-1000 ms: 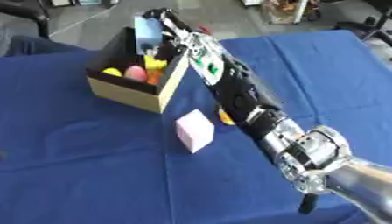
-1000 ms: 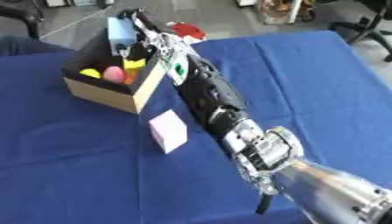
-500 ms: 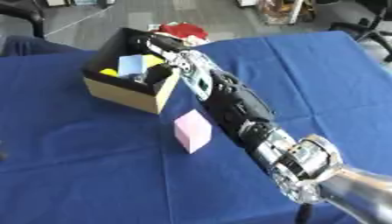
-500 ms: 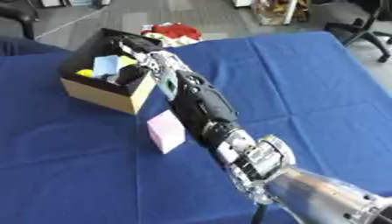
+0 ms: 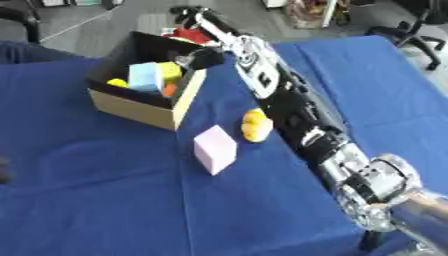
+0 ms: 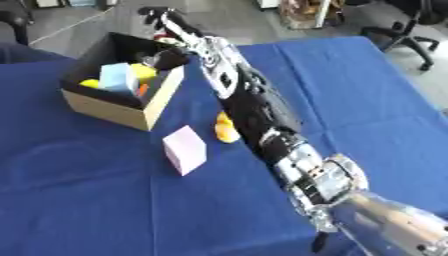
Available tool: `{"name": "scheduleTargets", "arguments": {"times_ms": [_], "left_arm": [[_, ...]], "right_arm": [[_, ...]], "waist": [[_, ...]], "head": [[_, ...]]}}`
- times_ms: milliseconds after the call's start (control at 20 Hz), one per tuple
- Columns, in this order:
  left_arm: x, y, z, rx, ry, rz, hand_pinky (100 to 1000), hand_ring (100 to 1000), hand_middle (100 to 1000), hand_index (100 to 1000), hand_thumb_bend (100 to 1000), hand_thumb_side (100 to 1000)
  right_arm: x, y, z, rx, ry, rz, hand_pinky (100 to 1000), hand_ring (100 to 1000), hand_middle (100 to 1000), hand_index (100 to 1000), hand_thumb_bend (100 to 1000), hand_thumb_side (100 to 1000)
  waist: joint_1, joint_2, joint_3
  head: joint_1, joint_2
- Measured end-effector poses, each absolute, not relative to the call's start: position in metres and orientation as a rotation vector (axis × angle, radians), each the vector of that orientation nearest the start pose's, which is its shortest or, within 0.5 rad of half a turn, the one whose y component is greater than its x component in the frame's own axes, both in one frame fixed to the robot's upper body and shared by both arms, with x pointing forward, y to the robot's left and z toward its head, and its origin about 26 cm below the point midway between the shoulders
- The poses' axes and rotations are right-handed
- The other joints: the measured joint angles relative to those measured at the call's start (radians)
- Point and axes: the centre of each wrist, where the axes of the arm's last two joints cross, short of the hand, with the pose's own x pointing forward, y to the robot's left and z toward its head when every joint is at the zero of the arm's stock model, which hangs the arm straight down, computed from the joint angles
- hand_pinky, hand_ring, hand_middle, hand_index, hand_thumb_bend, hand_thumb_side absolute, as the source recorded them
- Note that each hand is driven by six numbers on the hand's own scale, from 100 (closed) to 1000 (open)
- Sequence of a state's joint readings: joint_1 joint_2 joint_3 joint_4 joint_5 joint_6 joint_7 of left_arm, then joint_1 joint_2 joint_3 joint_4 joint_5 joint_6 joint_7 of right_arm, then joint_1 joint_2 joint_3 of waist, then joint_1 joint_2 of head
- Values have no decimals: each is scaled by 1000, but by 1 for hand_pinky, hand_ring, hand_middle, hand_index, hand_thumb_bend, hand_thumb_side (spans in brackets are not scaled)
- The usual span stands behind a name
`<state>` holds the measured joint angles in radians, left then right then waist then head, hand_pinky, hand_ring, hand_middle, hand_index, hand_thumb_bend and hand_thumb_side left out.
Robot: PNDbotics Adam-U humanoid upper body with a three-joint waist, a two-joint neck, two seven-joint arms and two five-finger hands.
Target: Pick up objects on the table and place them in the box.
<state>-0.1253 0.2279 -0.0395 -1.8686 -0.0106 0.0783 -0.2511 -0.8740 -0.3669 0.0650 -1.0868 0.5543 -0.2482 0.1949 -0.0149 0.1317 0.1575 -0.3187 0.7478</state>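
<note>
Pink block (image 5: 214, 149) stands on the blue worktop (image 5: 105, 200), just in front of the box (image 5: 144, 107); yellow object (image 5: 255, 125) lies beside it, against the right arm. Box already holds a light blue block (image 5: 144, 76) and yellow pieces. Right robot hand (image 5: 194, 17) is extended beyond the box's far corner, fingers straight, holding nothing. Both remaining items lie nearer the robot than that hand, so it must draw back. Left robot hand not visible

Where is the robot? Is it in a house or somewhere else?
Probably an office or lab, not a house. Rolling office chairs stand on a grey floor behind the table, which has a blue cloth. A cardboard box of colourful blocks sits on it, like a practice setup.
</note>
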Motion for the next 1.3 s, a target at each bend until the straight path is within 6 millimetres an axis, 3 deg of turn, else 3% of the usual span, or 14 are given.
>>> {"name": "scheduleTargets", "arguments": {"times_ms": [250,450,750,1300], "left_arm": [[293,263,110,-25,-1842,-499,703,601,614,791,389,590],[294,263,109,-17,-1837,-497,707,603,616,793,375,595],[294,264,109,-13,-1838,-500,712,627,620,795,358,601],[294,264,109,-18,-1838,-507,714,633,635,796,352,604]], "right_arm": [[421,-322,188,-550,-1833,1157,1000,824,807,945,394,329],[394,-351,168,-472,-1695,1215,1000,836,815,944,374,324],[378,-361,144,-386,-1561,1271,1000,832,803,929,330,304],[384,-356,122,-358,-1501,1277,1000,831,802,931,339,315]], "waist": [[-13,-1,-30],[-16,-1,-39],[-16,-1,-36],[-16,-1,-29]], "head": [[27,0],[38,0],[44,0],[43,0]]}}
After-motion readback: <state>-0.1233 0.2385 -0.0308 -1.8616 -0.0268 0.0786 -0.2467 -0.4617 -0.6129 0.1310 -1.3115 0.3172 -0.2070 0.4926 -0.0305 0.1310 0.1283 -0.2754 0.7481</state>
